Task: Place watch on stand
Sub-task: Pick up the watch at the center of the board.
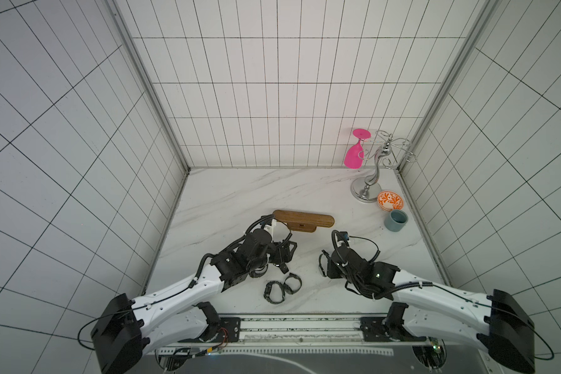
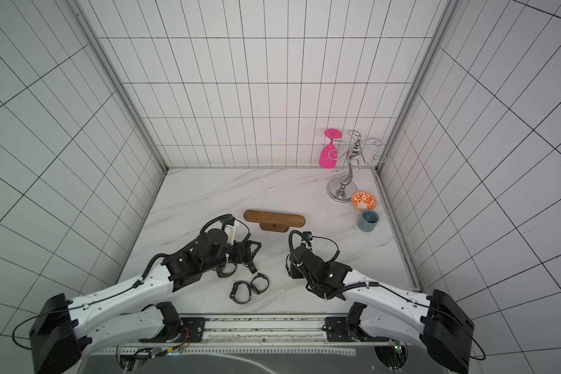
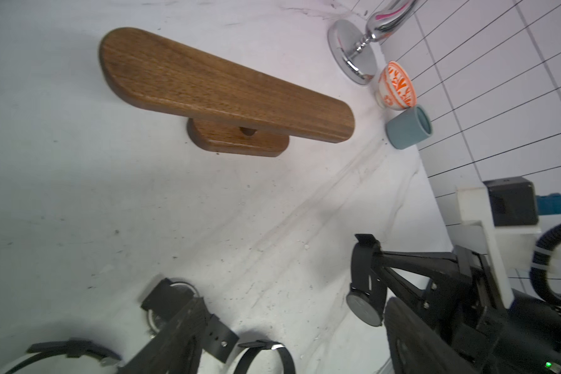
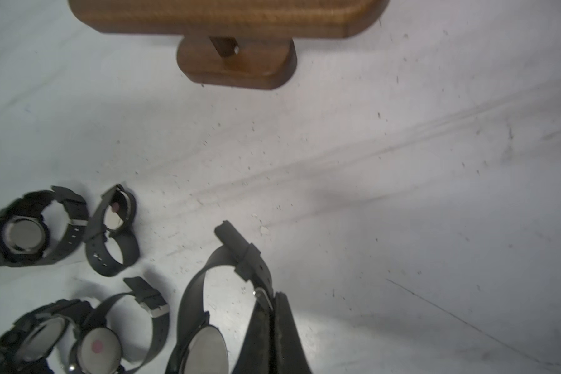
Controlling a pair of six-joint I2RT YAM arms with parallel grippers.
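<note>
Right wrist view: right gripper [image 4: 273,299] with jaws pressed together on the strap of a black round-faced wristwatch [image 4: 204,353], pinched just beside the buckle; whether the watch is clear of the table cannot be told. Four other black strap watches [image 4: 26,233] lie loose on the white marble tabletop [image 4: 402,194]. In both top views the held watch sits at 5 o'clock of the brown wooden T-shaped stand [image 1: 303,218], near it but apart from it. Left gripper [image 1: 287,257], at 7 o'clock of the stand, has its jaws spread wide and grips nothing that shows. It hangs over the cluster of loose watches, two of which lie at its 6 o'clock. At 2 o'clock of the stand, near the back corner, stands a curvy chrome wire rack [image 1: 370,181] with a pink stemmed glass [image 1: 353,155] hanging upside down from one arm. An orange-and-white patterned bowl [image 1: 390,200] sits just beside the rack's round base. A grey-blue cylindrical cup [image 1: 396,221] stands just beside the bowl, at 3 o'clock of the stand and well apart from it.
</note>
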